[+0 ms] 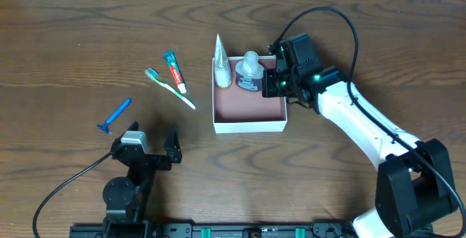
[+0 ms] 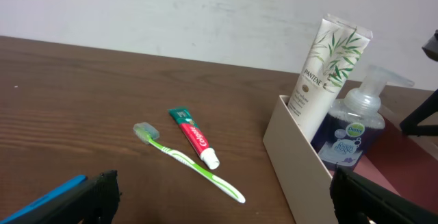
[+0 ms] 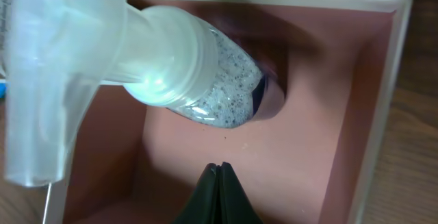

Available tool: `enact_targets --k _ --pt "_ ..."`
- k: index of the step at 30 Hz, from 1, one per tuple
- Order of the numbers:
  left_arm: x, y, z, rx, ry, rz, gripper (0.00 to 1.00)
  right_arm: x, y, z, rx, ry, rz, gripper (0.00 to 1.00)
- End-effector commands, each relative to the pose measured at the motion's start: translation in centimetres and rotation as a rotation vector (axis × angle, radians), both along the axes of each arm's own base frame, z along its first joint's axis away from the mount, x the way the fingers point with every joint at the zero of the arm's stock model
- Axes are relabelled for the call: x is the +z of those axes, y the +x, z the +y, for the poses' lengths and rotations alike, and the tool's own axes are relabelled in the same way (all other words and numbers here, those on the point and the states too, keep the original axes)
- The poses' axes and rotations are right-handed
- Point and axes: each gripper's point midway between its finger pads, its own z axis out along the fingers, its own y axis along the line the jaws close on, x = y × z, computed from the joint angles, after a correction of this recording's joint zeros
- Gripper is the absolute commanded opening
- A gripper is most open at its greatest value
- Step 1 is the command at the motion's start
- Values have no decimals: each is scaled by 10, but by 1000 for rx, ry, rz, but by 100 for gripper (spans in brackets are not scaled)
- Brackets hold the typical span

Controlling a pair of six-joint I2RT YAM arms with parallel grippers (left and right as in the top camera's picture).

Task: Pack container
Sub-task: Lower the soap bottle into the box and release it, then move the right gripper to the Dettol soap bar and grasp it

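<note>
Dark wood-grain worktop [image 1: 73,41] carries the white container [image 1: 249,127] near its middle, pinkish-brown inside; a white tube [image 1: 221,67] and a clear pump bottle [image 1: 250,72] stand side by side at its far wall; the right pincer [image 3: 219,183], tips pressed together on nothing, hangs over the box floor just beside the bottle; the left pincer [image 1: 153,145] sits wide apart near the front edge; toothbrush [image 1: 169,86], toothpaste [image 1: 174,72] and blue razor [image 1: 115,116] lie outside, to the left.
</note>
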Motion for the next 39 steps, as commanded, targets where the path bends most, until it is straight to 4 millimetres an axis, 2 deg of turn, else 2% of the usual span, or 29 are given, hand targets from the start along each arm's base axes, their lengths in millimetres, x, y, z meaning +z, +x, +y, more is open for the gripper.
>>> enact_targets --k 1,12,31,35,39 --pt "-17 -1 0 -5 2 52 98 -7 -1 6 3 16 11 1" --pt "-17 -1 0 -5 2 52 98 -19 10 11 1 18 -5 1" --pt "-17 -1 0 -5 2 52 98 -16 21 7 -15 -8 -61 1" --pt "-17 -1 0 -5 2 52 98 -6 23 6 -15 3 -73 1" --pt "-17 -1 0 -5 2 52 98 23 23 -2 -25 30 -91 2"
